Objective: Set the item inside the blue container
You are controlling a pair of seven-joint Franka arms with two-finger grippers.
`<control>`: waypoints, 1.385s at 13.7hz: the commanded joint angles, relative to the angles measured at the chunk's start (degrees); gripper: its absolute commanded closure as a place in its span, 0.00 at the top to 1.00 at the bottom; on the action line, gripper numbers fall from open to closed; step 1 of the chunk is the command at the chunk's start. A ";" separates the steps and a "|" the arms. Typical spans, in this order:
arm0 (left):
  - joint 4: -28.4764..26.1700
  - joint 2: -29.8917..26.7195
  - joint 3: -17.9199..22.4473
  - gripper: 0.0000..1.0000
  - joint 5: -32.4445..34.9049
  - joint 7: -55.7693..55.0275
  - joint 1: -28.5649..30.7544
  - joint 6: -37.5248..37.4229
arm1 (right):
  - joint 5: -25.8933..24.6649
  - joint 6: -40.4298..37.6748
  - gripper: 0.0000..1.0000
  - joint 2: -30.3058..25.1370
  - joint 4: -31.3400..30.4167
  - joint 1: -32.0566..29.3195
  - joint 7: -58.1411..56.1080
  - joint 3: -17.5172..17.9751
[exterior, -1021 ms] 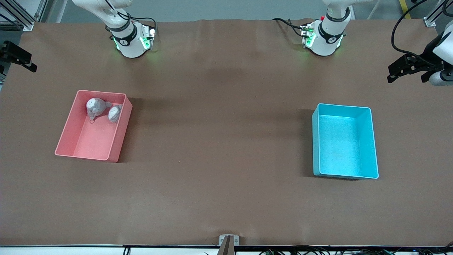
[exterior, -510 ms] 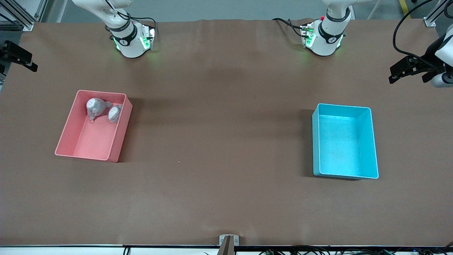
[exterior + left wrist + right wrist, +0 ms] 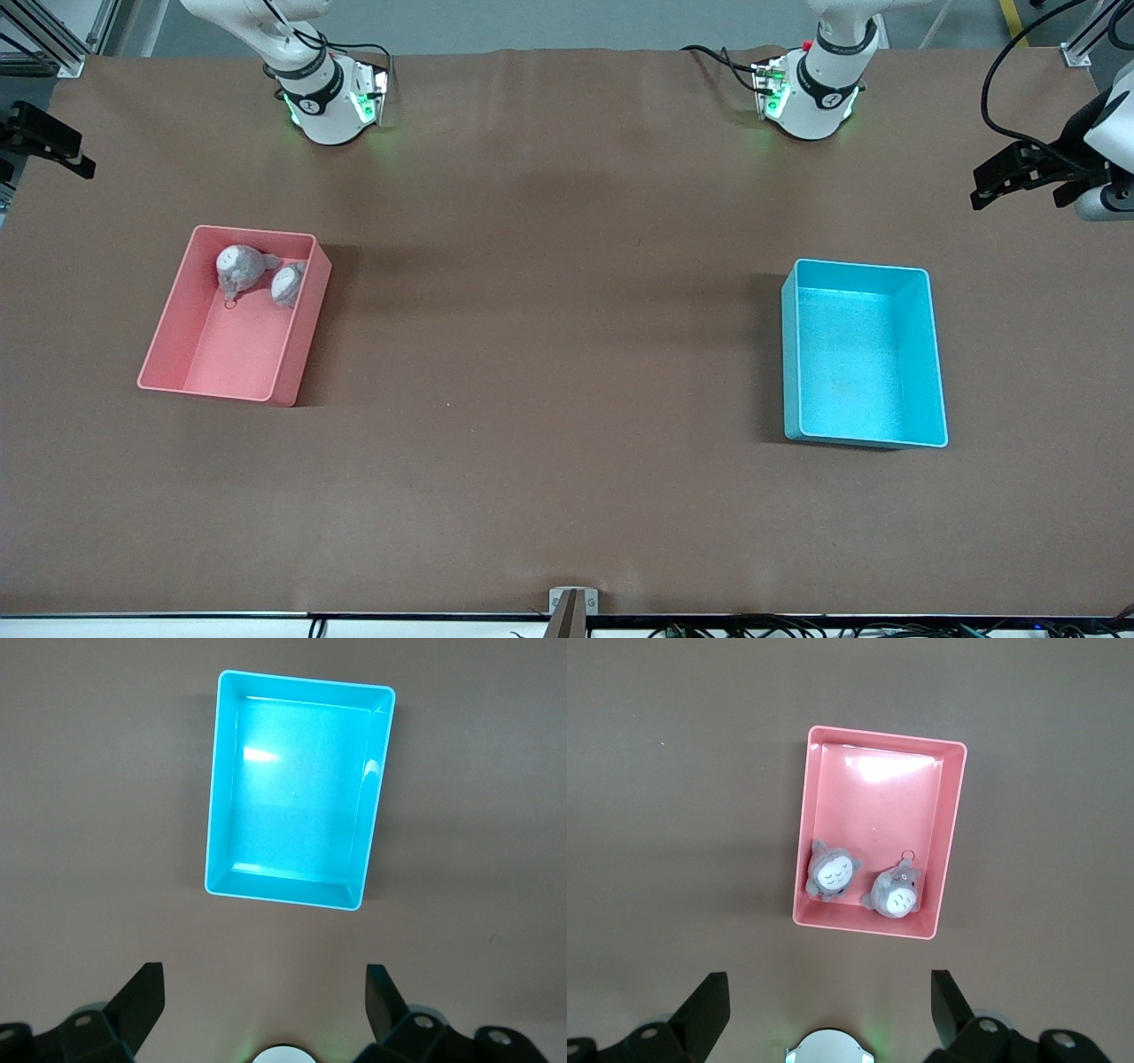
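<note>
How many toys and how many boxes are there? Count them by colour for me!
Grey plush toys: 2, one and another, both in the pink bin
Pink bin: 1
Blue container: 1
Total: 4

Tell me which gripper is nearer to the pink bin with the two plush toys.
Right. The right gripper, open, hangs at the right arm's end of the table, looking down on the pink bin and its plush toys. The left gripper, open, is up at the left arm's end, by the blue container.
</note>
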 commanded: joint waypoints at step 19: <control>-0.43 -0.16 -0.14 1.00 -0.75 0.77 0.44 0.70 | 0.57 0.30 1.00 -1.08 -1.34 -0.82 -0.47 0.46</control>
